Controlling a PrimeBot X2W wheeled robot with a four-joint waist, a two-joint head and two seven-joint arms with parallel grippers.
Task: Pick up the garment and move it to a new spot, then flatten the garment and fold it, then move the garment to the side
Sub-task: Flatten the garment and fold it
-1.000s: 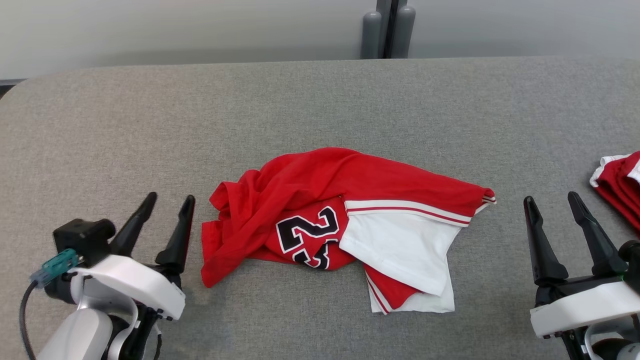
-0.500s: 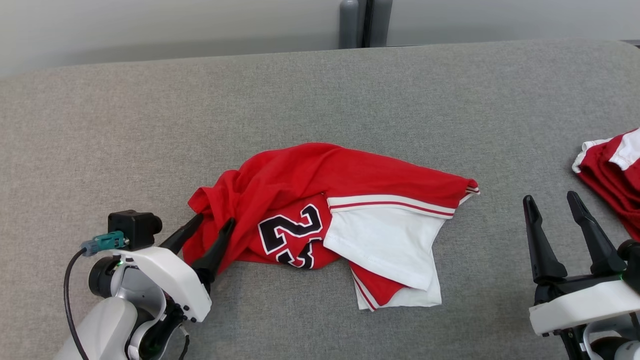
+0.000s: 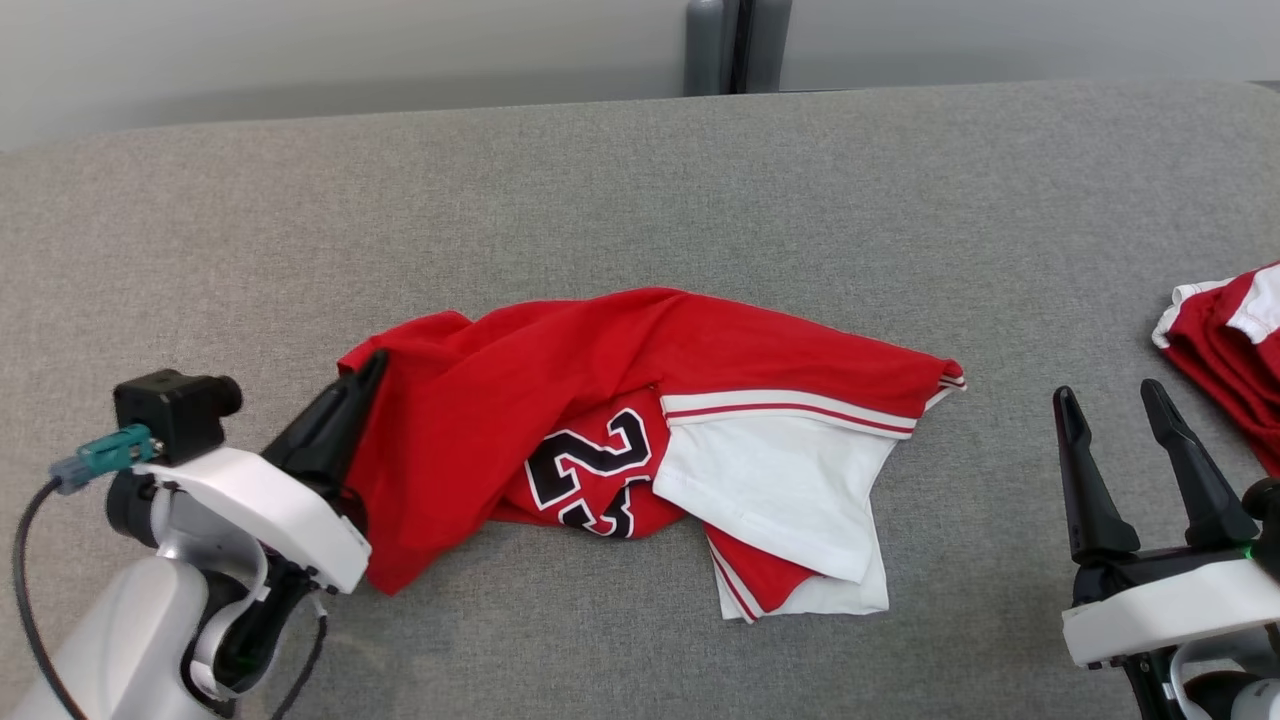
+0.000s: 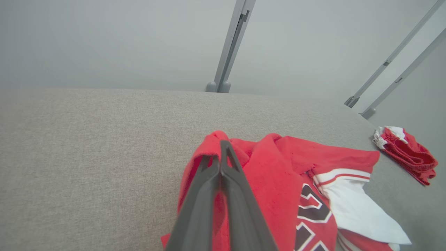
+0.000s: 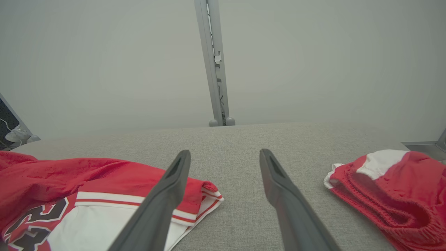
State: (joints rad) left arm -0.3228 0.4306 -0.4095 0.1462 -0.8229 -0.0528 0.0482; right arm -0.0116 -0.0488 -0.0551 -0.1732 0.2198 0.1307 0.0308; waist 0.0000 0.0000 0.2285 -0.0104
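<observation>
Red garment (image 3: 600,350) mid-frame; left gripper (image 3: 372,362) clamped on its left edge, ready to lift. Right gripper (image 3: 1107,390) lower right, fingers apart, unused.

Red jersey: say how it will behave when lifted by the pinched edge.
Likely floppy: the red jersey lies in soft folds, so it should drape and trail from the left gripper. Probably light, thin cloth. The felt-like table may drag it.

Grey fabric tabletop (image 3: 640,200), bunched red-and-white cloth bundle (image 3: 1218,338) near its right edge, grey post (image 3: 708,45) behind
</observation>
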